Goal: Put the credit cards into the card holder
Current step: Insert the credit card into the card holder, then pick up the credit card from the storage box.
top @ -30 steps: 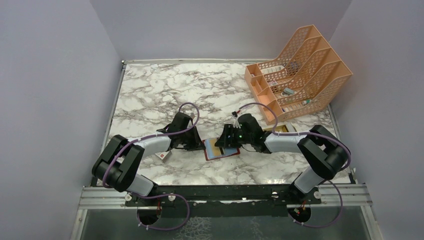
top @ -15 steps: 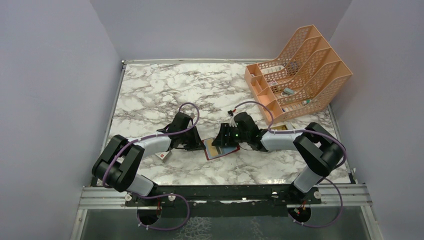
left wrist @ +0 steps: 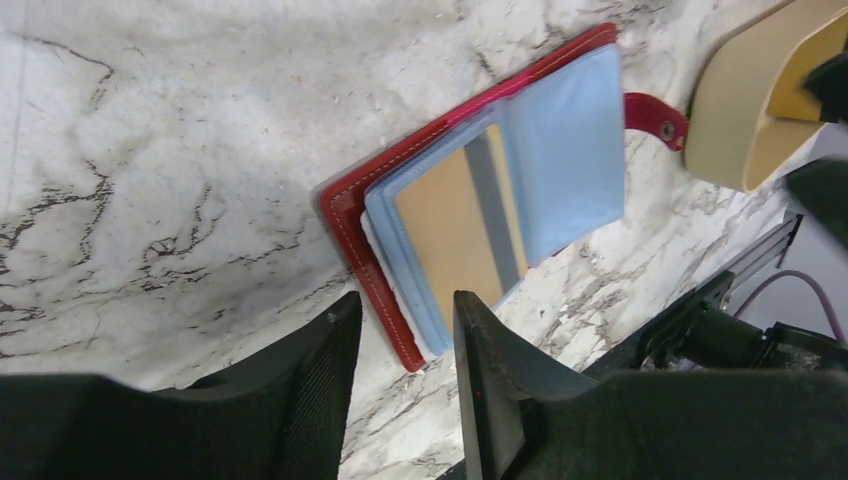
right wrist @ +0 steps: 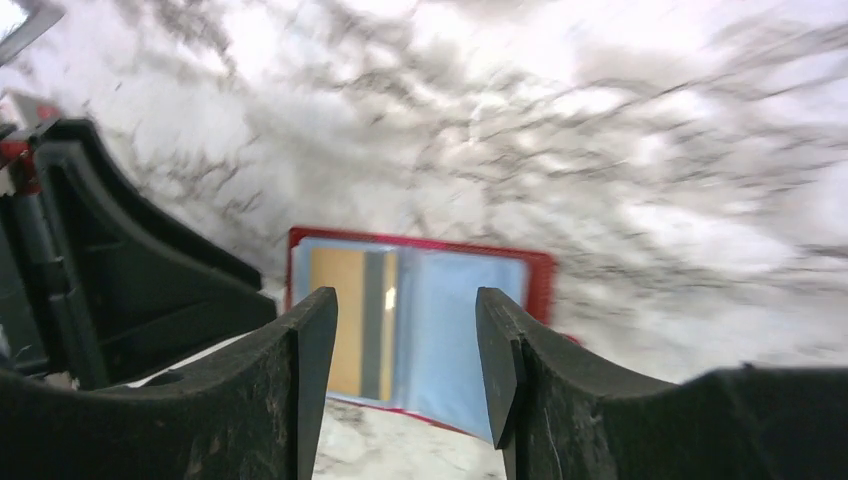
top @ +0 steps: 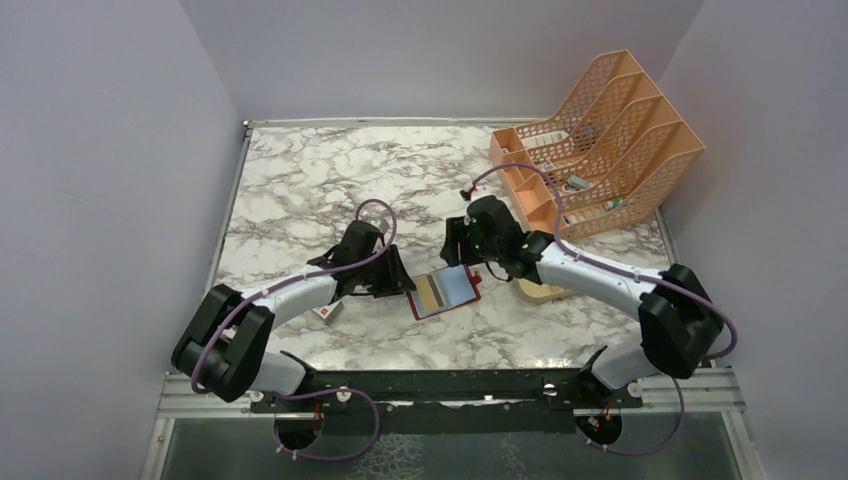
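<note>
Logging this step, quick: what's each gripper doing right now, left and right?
Left gripper: open, holding nothing.
Right gripper: open, holding nothing.

The bench (right wrist: 650,120) looks smeary in the right wrist view. The beige tray (left wrist: 730,130) runs off the edge in the left wrist view. A corner of the card holder (left wrist: 350,215) hides behind the left fingers (left wrist: 320,400). The things in the orange rack (top: 600,140) are too tiny to tell.
</note>
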You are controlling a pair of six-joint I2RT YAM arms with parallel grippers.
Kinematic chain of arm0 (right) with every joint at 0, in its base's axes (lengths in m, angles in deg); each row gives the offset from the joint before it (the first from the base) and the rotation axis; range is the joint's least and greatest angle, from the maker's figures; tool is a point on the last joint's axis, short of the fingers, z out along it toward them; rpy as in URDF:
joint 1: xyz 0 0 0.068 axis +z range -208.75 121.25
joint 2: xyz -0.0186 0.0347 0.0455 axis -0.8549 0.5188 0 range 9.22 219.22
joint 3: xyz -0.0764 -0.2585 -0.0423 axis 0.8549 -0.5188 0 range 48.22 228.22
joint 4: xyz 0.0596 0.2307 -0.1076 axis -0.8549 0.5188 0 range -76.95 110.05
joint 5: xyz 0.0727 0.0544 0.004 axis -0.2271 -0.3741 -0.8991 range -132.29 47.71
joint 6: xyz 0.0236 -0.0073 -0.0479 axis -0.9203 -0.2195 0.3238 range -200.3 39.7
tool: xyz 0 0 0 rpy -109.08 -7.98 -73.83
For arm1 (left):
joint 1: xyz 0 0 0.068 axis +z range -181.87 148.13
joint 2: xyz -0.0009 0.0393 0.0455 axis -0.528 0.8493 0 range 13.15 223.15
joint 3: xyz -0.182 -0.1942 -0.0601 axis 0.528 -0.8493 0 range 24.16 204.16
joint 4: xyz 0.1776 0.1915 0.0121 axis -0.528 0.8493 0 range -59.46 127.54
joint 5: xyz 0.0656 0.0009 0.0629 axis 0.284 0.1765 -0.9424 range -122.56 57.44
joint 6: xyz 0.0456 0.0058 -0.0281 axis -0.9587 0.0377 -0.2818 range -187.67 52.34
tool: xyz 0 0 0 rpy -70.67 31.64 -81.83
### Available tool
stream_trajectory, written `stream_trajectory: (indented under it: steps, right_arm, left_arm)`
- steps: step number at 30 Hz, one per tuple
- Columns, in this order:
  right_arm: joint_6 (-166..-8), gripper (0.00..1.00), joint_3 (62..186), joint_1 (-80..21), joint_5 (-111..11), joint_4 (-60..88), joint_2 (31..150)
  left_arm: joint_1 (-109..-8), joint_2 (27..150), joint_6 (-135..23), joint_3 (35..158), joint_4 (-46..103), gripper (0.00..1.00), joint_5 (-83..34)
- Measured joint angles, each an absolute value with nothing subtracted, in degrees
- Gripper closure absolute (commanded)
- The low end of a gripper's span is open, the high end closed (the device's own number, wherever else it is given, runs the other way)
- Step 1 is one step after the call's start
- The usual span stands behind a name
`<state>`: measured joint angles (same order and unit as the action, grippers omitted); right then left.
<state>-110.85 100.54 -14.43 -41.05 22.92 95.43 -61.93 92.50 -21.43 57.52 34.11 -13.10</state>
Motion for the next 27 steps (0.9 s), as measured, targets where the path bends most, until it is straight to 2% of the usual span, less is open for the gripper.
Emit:
stream_trajectory:
  steps: [7,14,27]
  right_arm:
    - [-100.9,0.42,108.82,-14.45,-20.07,36.64,89.91]
    - [-91.28,0.39,109.85,-15.22,-2.15,47.16,89.82]
    - [-81.08,0.39,103.25,-25.67,3.47,54.02,89.99]
  left_arm:
    - [-61.95,88.24,-23.55,60.43,36.61,0.51,-14.02]
    - [-61.95,86.07,-27.22,63.12,39.93,0.45,-13.54]
    - [-61.95,79.32,-35.81,66.48,48.06,0.43,-11.98]
